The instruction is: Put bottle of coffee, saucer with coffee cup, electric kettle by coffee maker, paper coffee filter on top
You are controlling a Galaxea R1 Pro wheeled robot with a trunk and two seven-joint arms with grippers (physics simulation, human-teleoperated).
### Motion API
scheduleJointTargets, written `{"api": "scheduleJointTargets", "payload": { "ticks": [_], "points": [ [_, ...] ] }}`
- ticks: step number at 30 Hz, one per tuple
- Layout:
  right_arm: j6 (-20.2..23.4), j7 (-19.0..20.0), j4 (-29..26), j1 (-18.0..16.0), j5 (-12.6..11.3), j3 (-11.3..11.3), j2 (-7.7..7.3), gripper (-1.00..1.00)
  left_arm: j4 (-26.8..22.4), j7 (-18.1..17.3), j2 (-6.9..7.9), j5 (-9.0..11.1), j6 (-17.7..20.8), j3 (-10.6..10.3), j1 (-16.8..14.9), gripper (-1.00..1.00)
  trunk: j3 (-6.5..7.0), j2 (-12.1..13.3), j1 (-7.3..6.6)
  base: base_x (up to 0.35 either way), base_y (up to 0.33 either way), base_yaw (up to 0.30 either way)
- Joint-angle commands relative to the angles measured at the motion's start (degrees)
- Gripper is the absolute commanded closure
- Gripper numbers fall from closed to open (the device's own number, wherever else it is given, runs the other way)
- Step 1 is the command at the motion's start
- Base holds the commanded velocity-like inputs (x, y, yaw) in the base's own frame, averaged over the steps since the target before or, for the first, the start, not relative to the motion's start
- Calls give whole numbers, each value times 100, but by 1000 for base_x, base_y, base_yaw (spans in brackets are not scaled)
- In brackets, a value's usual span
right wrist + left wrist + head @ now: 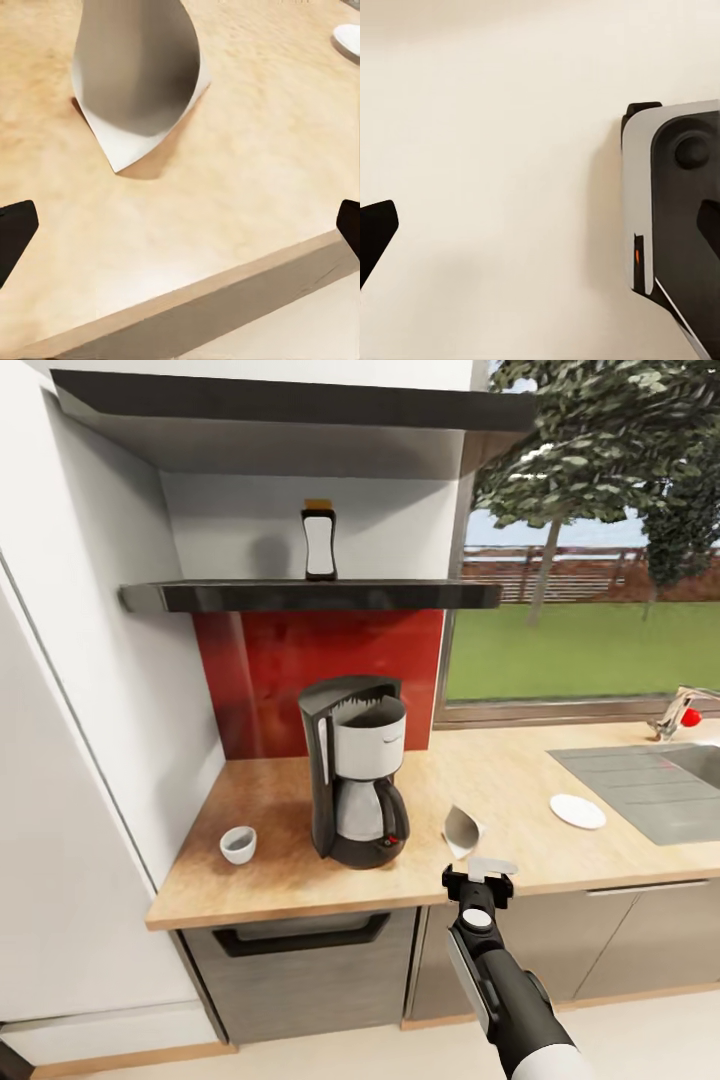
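Hovering at the counter's front edge, the right gripper (pixel 478 880) has its fingers spread wide with nothing between them, pointed at the filter (pixel 461 830) lying on its side just ahead. In the right wrist view that white cone (pixel 139 79) fills the space beyond the black fingertips (pixel 15 229), apart from them, resting on the counter (pixel 247 187). The coffee maker (pixel 356 780) stands on the counter (pixel 270 800) to the filter's left, carafe in place. The cup (pixel 238 844) sits left of the machine, and the saucer (pixel 577 811) lies well right, beside the sink (pixel 660 785). Up on the shelf (pixel 310 595), the bottle (pixel 320 540) stands upright. The left gripper (pixel 375 232) shows both dark fingertips, spread wide, the left over pale floor and the right against my dark base.
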Motion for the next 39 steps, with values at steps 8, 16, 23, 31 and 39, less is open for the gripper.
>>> {"api": "scheduleJointTargets", "payload": {
  "ticks": [8,16,23,31,39],
  "points": [
    [51,-25,-5,-5,32,10,-1,-100,5,-18,8,-60,-8,49,-5,-100,-12,-11,5,295,0,0],
    [44,-26,0,-5,46,0,-12,-100,76,-10,40,-68,152,49,7,-100,-12,-11,5,204,0,0],
    [42,-34,19,-5,49,-24,-28,-100,181,428,33,-86,458,36,39,-100,-12,-11,5,7,0,0],
    [42,-51,30,-5,50,-35,-337,-100,190,500,22,-229,496,-3,40,-100,-12,-11,5,0,0,0],
    [38,-47,37,-5,47,-27,-396,-100,190,501,6,-235,502,-4,40,-100,-12,-11,5,0,0,0]
  ]
}}
